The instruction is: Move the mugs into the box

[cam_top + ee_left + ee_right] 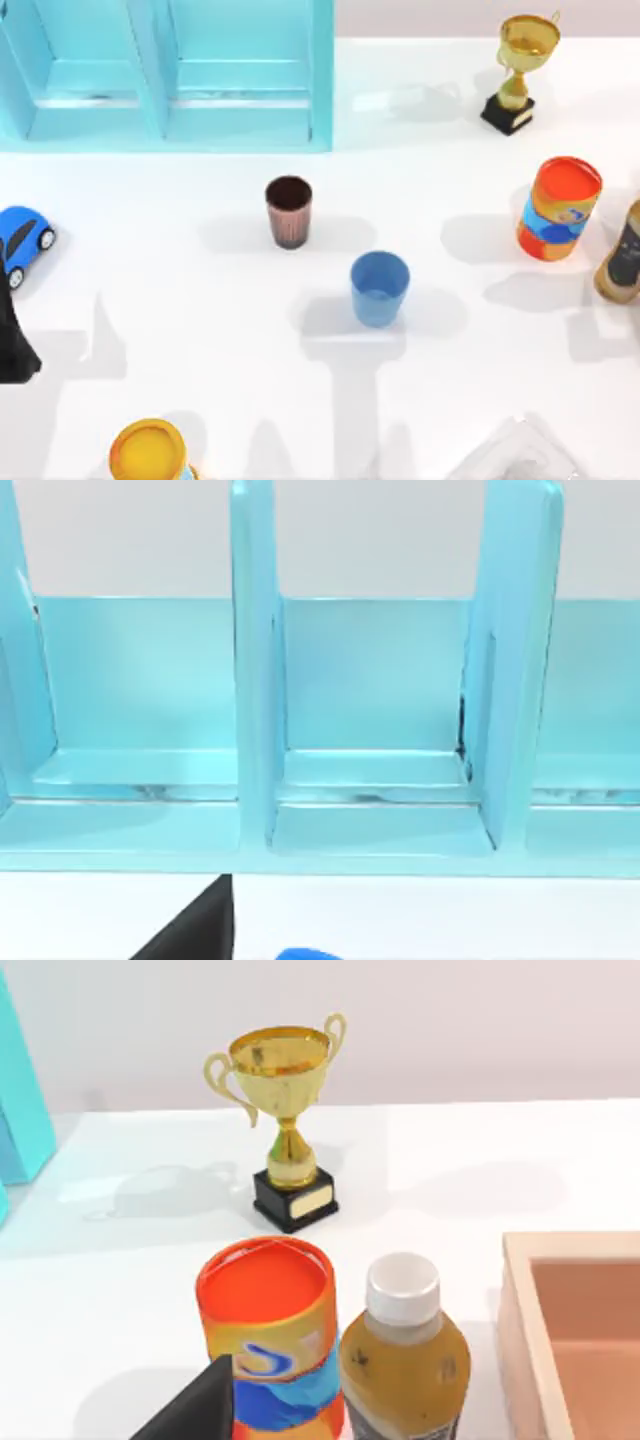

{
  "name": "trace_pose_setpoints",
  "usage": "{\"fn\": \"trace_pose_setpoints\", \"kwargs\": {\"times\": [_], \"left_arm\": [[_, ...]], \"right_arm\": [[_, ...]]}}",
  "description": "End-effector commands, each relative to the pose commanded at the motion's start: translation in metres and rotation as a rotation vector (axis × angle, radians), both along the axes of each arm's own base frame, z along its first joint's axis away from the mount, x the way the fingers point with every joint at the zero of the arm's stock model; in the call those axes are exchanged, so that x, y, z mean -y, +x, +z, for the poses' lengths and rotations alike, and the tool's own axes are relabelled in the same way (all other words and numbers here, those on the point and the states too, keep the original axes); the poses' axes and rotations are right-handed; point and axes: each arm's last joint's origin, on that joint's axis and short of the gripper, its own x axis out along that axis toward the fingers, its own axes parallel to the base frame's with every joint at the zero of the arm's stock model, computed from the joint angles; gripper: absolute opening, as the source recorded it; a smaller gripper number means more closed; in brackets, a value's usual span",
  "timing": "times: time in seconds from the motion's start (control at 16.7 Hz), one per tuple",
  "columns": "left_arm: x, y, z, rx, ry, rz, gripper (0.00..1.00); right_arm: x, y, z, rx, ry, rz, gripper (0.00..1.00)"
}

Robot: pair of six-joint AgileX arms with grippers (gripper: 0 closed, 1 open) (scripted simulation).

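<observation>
Two mugs stand upright in the middle of the table. The dark brown ribbed mug [288, 211] is the farther one, and the plain blue mug [380, 288] stands nearer and to its right. Neither gripper touches them. My left gripper [12, 335] is a dark shape at the table's left edge, well left of both mugs, and a black part of it [190, 932] faces the cyan shelf. A black part of my right gripper [196, 1410] shows just in front of the orange-and-blue can. Beside that can and a bottle, a tan wooden box [525, 1330] stands open.
A cyan divided shelf unit [165, 75] fills the back left. A blue toy car [22, 238] sits at the left edge. A gold trophy [520, 70], the orange-and-blue can [558, 208] and a brown bottle [622, 255] crowd the right. A yellow-topped can [150, 450] stands at the front.
</observation>
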Motion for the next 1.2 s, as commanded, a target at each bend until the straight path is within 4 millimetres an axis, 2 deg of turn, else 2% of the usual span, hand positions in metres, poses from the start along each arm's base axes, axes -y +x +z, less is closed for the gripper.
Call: {"fn": "trace_pose_setpoints", "kwargs": {"times": [0.12, 0.3, 0.48, 0.66, 0.84, 0.96, 1.2], "left_arm": [[0.000, 0.000, 0.000, 0.000, 0.000, 0.000, 1.00], [0.000, 0.000, 0.000, 0.000, 0.000, 0.000, 1.00], [0.000, 0.000, 0.000, 0.000, 0.000, 0.000, 1.00], [0.000, 0.000, 0.000, 0.000, 0.000, 0.000, 1.00], [0.000, 0.000, 0.000, 0.000, 0.000, 0.000, 1.00], [0.000, 0.000, 0.000, 0.000, 0.000, 0.000, 1.00], [0.000, 0.000, 0.000, 0.000, 0.000, 0.000, 1.00]], "right_arm": [[-0.007, 0.011, 0.021, -0.116, 0.021, 0.031, 1.00], [-0.023, 0.039, 0.052, -0.320, 0.043, 0.072, 1.00], [-0.051, 0.079, 0.078, -0.539, 0.044, 0.097, 1.00], [-0.091, 0.127, 0.093, -0.743, 0.019, 0.098, 1.00], [-0.142, 0.174, 0.093, -0.911, -0.025, 0.079, 1.00], [-0.179, 0.201, 0.086, -0.997, -0.059, 0.057, 1.00], [-0.248, 0.239, 0.061, -1.091, -0.112, 0.010, 1.00]]}}
